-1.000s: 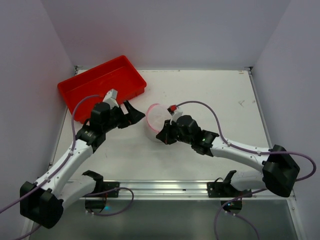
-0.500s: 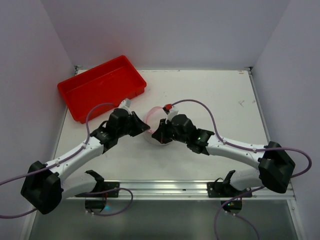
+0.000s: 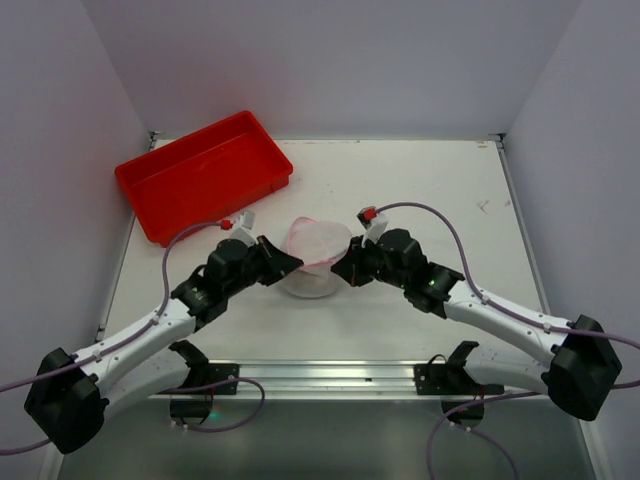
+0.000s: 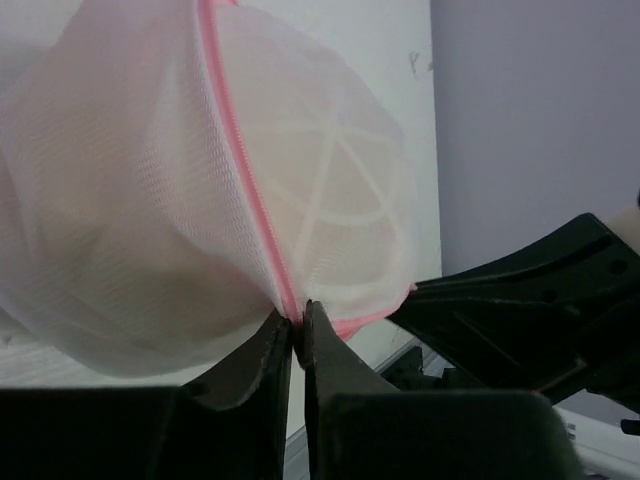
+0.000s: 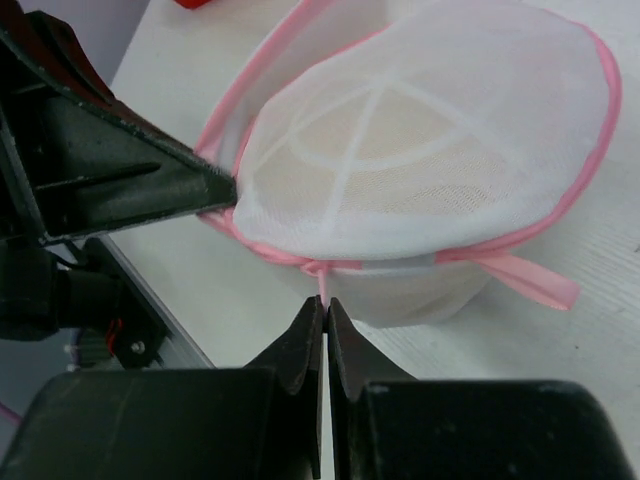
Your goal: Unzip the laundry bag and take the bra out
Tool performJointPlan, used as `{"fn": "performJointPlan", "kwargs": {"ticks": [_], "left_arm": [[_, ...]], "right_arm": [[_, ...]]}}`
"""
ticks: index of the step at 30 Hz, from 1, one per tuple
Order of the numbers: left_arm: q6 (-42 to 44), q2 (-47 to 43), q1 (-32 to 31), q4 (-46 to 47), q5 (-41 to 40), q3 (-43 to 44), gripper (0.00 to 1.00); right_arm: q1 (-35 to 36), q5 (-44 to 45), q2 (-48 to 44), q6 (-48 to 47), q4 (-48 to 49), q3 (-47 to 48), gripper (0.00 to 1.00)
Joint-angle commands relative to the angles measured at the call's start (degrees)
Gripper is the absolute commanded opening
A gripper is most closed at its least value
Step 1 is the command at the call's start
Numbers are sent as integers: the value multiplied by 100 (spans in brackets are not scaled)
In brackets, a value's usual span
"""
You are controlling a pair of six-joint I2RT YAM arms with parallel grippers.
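Note:
The laundry bag (image 3: 318, 248), a round white mesh pouch with a pink zipper rim, hangs between both grippers just above the table. My left gripper (image 4: 297, 315) is shut on the pink zipper seam at the bag's (image 4: 150, 200) lower edge. My right gripper (image 5: 326, 303) is shut on a thin pink zipper pull under the bag's (image 5: 430, 150) rim. A beige-peach shape, the bra (image 5: 395, 125), shows faintly through the mesh. In the top view the left gripper (image 3: 289, 263) and the right gripper (image 3: 340, 268) pinch the bag from opposite sides.
A red plastic tray (image 3: 200, 175) lies at the back left of the white table (image 3: 430, 200). A metal rail (image 3: 320, 375) runs along the near edge. Grey walls close in on both sides and the back.
My left gripper came in from near the tray and shut on the bag's zipper seam. The right arm shifted right, still holding the pull, and the bag now hangs stretched between them.

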Motion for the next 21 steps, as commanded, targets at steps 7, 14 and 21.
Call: {"fn": "performJointPlan", "kwargs": {"ticks": [7, 14, 21], "left_arm": [[-1093, -468, -1556, 519, -1240, -946, 86], [-435, -1224, -1538, -1256, -2258, -6, 93], [-275, -1348, -1416, -1838, -2751, 171, 84]], "right_arm": [[-357, 473, 46, -1304, -1730, 566, 33], [-321, 473, -534, -1366, -2680, 1408, 80], [310, 815, -157, -1900, -2875, 2227, 84]]}}
